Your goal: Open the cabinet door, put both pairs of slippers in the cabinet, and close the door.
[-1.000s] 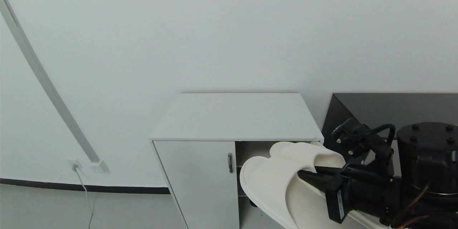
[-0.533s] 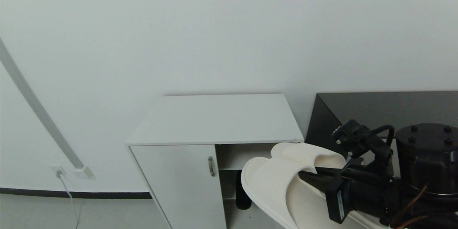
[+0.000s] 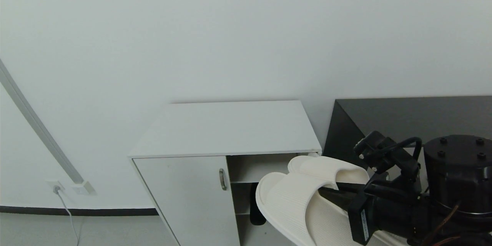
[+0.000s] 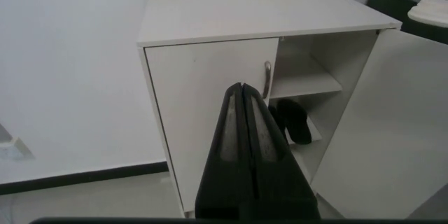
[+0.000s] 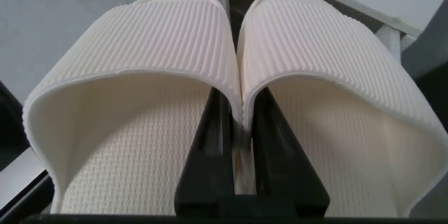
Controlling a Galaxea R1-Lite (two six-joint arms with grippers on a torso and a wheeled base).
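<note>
Where the right gripper (image 5: 240, 136) is seen from its own wrist, two white slippers (image 5: 150, 49) are counted, their inner walls pinched together between its fingers. From the head view they are seen held before the open right half of one white cabinet (image 3: 230, 127). Two doors are counted in the left wrist view: the left door (image 4: 203, 105) closed and the right door (image 4: 392, 126) standing open. Dark footwear (image 4: 292, 120) lies on the lower shelf, whether one piece or two cannot be told. The left gripper (image 4: 242, 87) is pressed together on nothing.
</note>
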